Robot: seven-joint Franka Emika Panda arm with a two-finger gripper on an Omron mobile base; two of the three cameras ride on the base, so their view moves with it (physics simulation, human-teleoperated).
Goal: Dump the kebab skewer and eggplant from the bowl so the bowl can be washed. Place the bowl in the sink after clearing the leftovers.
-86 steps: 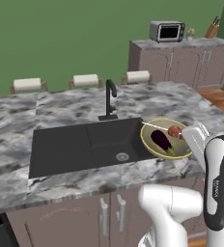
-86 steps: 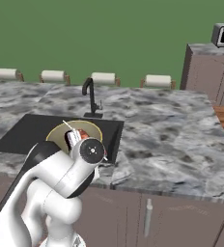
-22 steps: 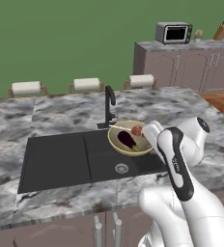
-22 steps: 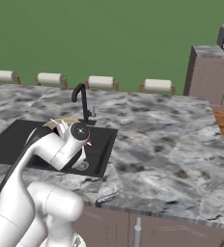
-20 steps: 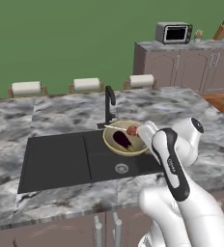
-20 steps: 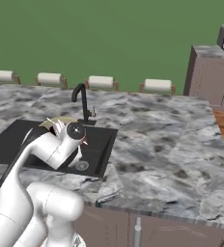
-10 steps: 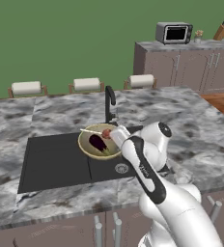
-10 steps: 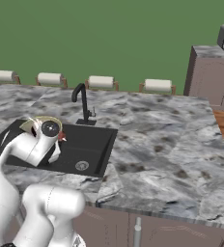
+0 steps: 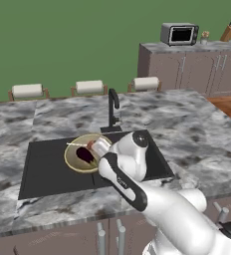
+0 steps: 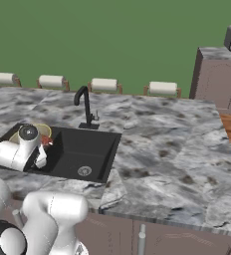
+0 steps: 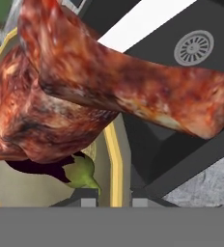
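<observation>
Yellowish bowl (image 9: 81, 164), clamped at its rim by the hand (image 11: 112, 195), had swung leftward over the sink (image 9: 48, 172); leftovers were still undumped.

A: 2 base cams sit behind the arm, 1 each side, both looking down at the sink (image 9: 62, 169).
B: Hand cam's right up against the kebab skewer (image 11: 109, 96).

Glossy white rounded arm links (image 9: 167, 209), dark bands at joints, a round dark-centred cap on the wrist joint (image 10: 28, 132) (grey ring). 2 small dark finger tips (image 11: 87, 196); pad detail probably too blurred.
</observation>
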